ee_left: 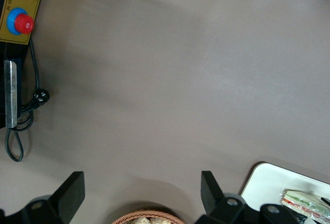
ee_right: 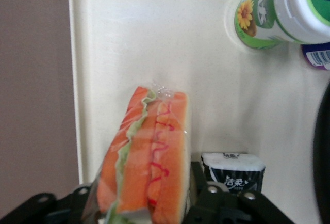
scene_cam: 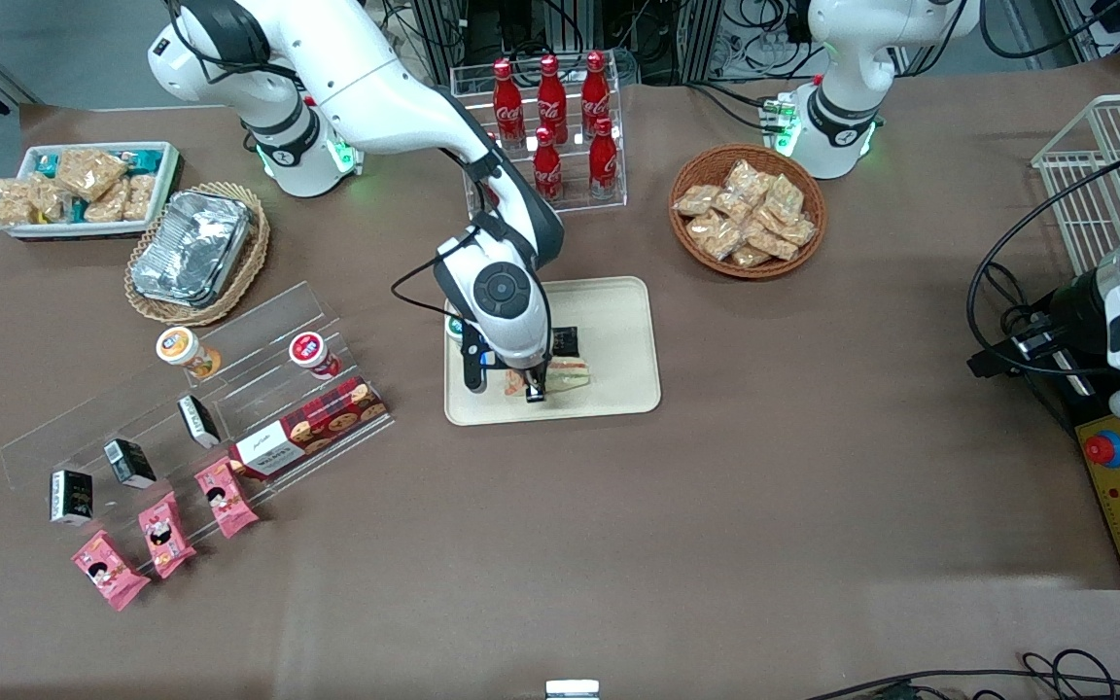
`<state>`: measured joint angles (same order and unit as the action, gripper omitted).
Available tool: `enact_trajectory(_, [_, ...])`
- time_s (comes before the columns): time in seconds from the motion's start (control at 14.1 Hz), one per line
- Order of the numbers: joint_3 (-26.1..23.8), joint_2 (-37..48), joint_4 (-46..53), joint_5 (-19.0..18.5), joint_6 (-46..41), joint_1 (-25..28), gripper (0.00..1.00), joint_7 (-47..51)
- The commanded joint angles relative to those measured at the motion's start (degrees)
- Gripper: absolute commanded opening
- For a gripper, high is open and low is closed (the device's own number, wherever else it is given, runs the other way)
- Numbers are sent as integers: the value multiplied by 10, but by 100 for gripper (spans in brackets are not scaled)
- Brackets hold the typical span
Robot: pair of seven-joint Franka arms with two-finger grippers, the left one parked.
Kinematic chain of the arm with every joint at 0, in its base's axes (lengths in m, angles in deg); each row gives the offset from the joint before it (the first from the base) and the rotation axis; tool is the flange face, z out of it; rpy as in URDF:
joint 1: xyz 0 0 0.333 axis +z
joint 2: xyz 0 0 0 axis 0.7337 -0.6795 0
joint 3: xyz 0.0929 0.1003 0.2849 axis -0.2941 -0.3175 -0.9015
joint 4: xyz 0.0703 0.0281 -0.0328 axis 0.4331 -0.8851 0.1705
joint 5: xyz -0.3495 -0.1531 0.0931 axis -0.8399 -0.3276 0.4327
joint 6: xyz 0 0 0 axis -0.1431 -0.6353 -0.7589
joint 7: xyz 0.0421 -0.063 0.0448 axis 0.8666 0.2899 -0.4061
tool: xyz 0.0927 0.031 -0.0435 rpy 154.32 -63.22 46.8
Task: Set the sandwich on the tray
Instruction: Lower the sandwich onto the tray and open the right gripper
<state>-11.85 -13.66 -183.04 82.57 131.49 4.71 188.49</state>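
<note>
The sandwich point(scene_cam: 568, 373) is a clear-wrapped wedge with pale bread and red and green layers. It sits low over the cream-beige tray point(scene_cam: 618, 326), near the tray's edge closest to the front camera. My right gripper point(scene_cam: 534, 387) is above the tray and opening around the sandwich. In the right wrist view the sandwich point(ee_right: 149, 152) stands between the black fingers point(ee_right: 206, 195), with the tray point(ee_right: 154, 38) under it. The left wrist view shows a tray corner point(ee_left: 263, 182) and the sandwich point(ee_left: 304, 201).
A small black carton point(ee_right: 232, 171) and a green-labelled bottle point(ee_right: 278, 12) stand on the tray beside the sandwich. A cola bottle rack point(scene_cam: 550, 126), a snack basket point(scene_cam: 747, 211), a foil-tray basket point(scene_cam: 195, 248) and an acrylic shelf of snacks point(scene_cam: 229, 408) surround it.
</note>
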Motion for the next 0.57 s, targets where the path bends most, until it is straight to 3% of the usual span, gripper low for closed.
enact_trajectory(0.0, [5, 4, 10, 0, 0, -5, 96, -8])
enact_trajectory(0.5, [6, 85, 22, 4, -132, -45, 96, -89])
